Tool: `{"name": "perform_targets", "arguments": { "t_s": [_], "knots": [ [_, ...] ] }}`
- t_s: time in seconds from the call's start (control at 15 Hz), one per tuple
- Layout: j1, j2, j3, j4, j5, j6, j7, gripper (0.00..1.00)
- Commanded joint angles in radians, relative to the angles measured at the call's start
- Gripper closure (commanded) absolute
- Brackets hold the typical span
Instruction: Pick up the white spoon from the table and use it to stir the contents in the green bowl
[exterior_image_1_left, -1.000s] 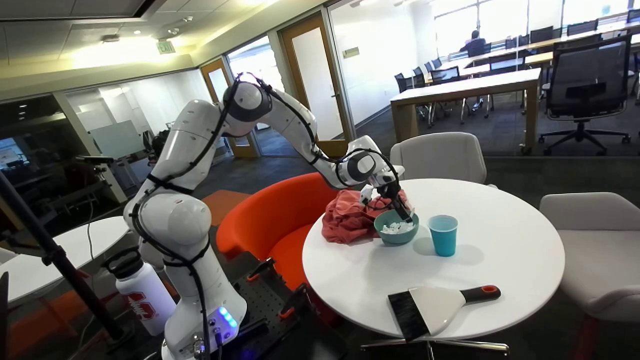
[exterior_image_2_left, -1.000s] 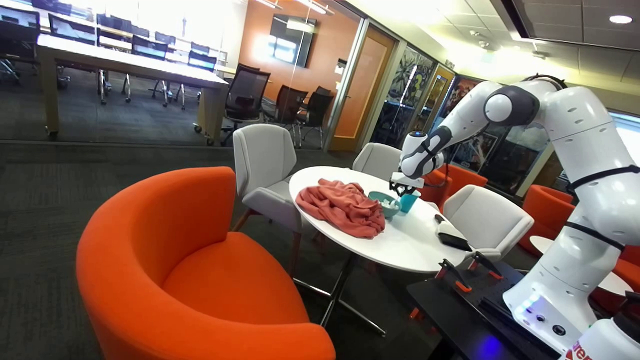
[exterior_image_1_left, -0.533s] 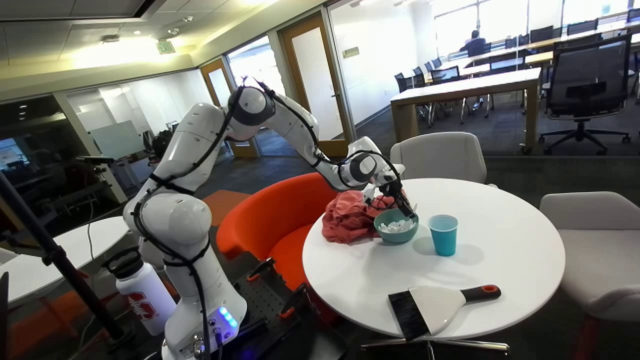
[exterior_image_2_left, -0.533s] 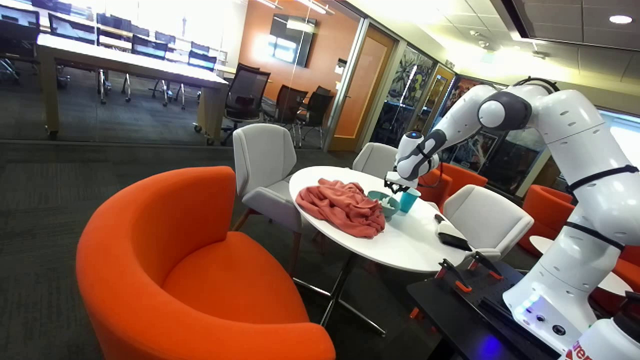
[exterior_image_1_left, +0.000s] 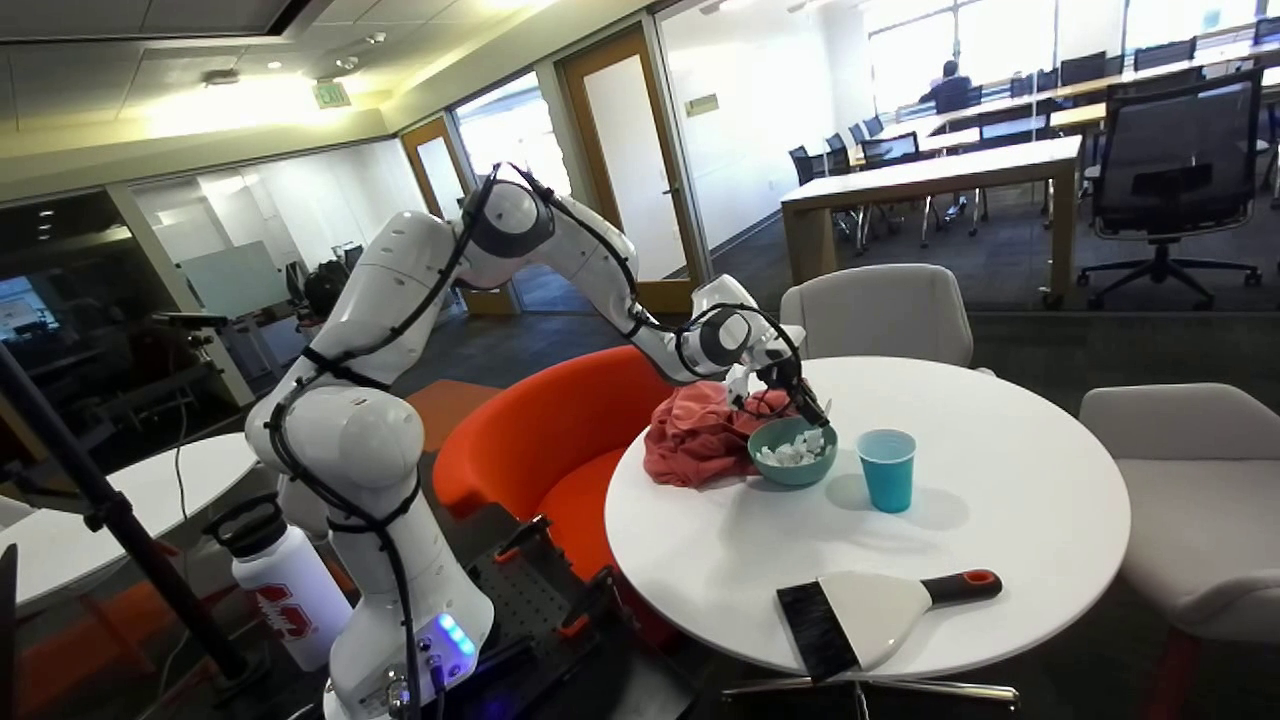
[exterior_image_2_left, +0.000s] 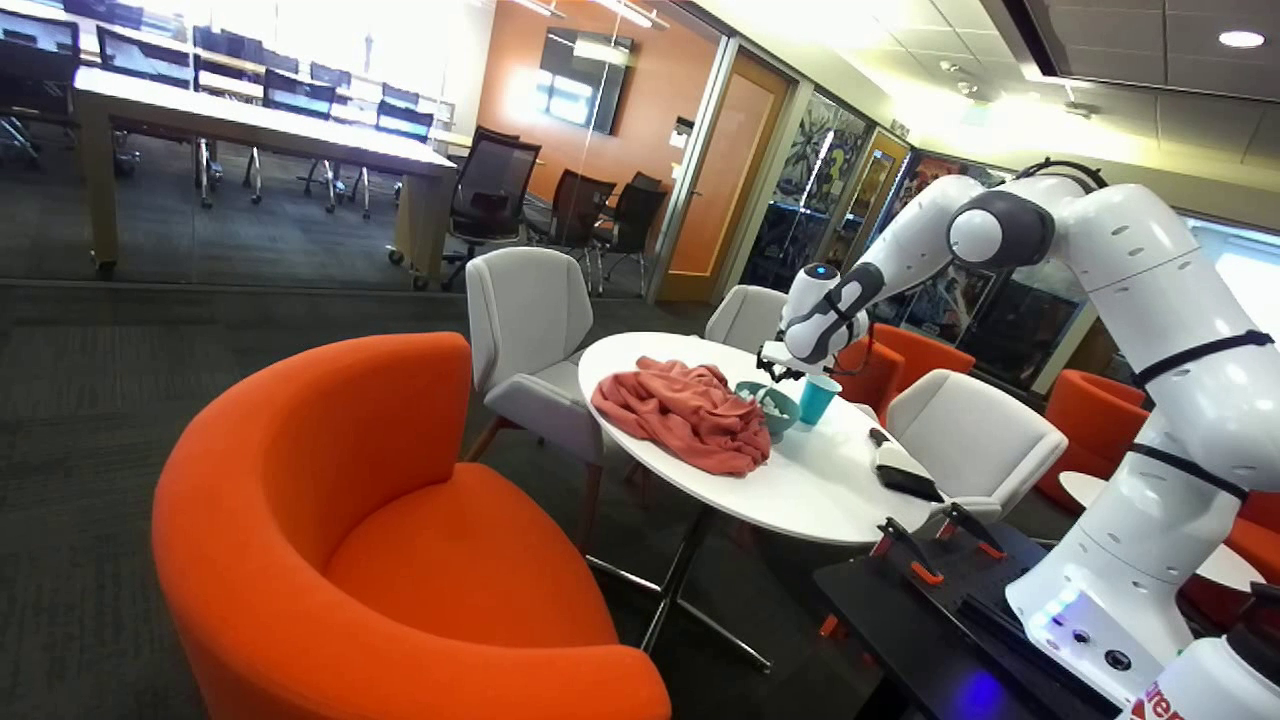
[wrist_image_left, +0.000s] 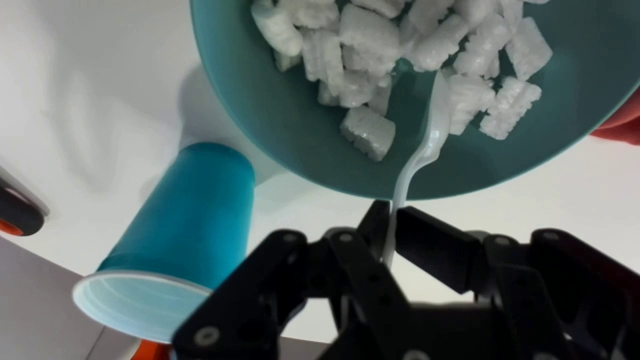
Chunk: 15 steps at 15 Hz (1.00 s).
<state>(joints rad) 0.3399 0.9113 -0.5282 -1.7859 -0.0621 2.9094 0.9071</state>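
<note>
The green bowl (exterior_image_1_left: 785, 473) stands on the white round table (exterior_image_1_left: 980, 430) and holds several white chunks (wrist_image_left: 372, 35). It shows in an exterior view (exterior_image_2_left: 782, 421) and fills the top of the wrist view (wrist_image_left: 300, 145). My gripper (wrist_image_left: 394, 217) is shut on the handle of the white spoon (wrist_image_left: 438, 122). The spoon's head is inside the bowl, among the chunks and touching or close to one. The fingertips are near the bowl's rim, above it in both exterior views (exterior_image_1_left: 822, 420) (exterior_image_2_left: 780, 372). The spoon is thin and hard to see there.
A teal-blue cup (exterior_image_1_left: 888, 472) stands close beside the bowl, near my gripper in the wrist view (wrist_image_left: 195, 215). A crumpled red cloth (exterior_image_2_left: 690, 412) lies against the bowl's other side. A wide white scraper-like tool (exterior_image_1_left: 875, 612) with a black handle lies near the table edge.
My gripper has shifted across the bowl, away from the cup in an exterior view. The chunks in the bowl have shifted and heaped up. The grip on the spoon appears unchanged.
</note>
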Motion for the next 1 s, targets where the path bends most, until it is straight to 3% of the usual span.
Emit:
{"name": "perform_targets", "arguments": {
  "t_s": [0.0, 0.47, 0.93],
  "knots": [
    [-0.024, 0.001, 0.04, 0.019, 0.023, 0.018, -0.019, 0.97],
    [-0.116, -0.073, 0.181, -0.019, 0.058, -0.007, -0.128, 0.97],
    [-0.132, -0.159, 0.19, -0.077, 0.082, -0.087, -0.175, 0.97]
  ]
}}
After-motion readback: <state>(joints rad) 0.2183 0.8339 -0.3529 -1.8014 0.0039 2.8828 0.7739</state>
